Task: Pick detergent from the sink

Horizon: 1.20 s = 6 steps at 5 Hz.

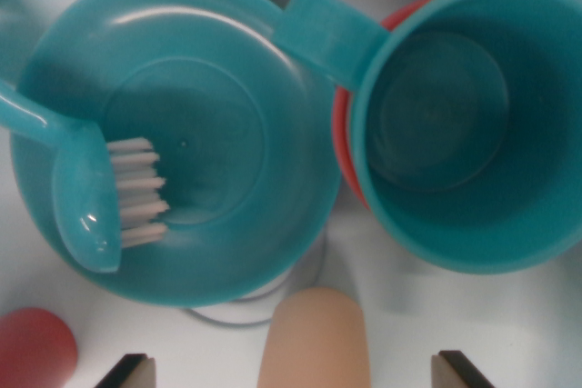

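The gripper was spread wide and held nothing; only its two dark fingertips showed at the near edge of the wrist view. Between them, slightly right of centre, stood a beige rounded object, judged to be the top of the detergent bottle, on the white sink floor. Its long axis appeared to run roughly along the viewing direction. Beyond it lay a teal bowl holding a brush, with a teal cup to the right.
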### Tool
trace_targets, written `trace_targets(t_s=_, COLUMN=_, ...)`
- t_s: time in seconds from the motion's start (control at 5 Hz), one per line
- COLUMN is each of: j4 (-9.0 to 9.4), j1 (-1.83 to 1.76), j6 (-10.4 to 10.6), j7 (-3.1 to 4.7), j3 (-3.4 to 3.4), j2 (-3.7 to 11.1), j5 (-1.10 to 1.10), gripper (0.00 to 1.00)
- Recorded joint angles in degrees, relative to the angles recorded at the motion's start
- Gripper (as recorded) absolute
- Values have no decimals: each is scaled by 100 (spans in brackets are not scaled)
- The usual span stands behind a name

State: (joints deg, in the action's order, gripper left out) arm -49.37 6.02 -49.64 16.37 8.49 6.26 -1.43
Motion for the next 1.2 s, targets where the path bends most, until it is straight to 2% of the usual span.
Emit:
trace_targets(t_s=0.2, j4=0, j1=0, j6=0, j7=0, j3=0, j2=0, j5=0, gripper=0)
trace_targets(t_s=0.4, j4=0, j1=0, j6=0, j7=0, j3=0, j2=0, j5=0, gripper=100)
trace_targets(t_s=1.2, j4=-22, j1=0, j6=-28, j7=-1, j3=0, j2=-6, j5=1, gripper=100)
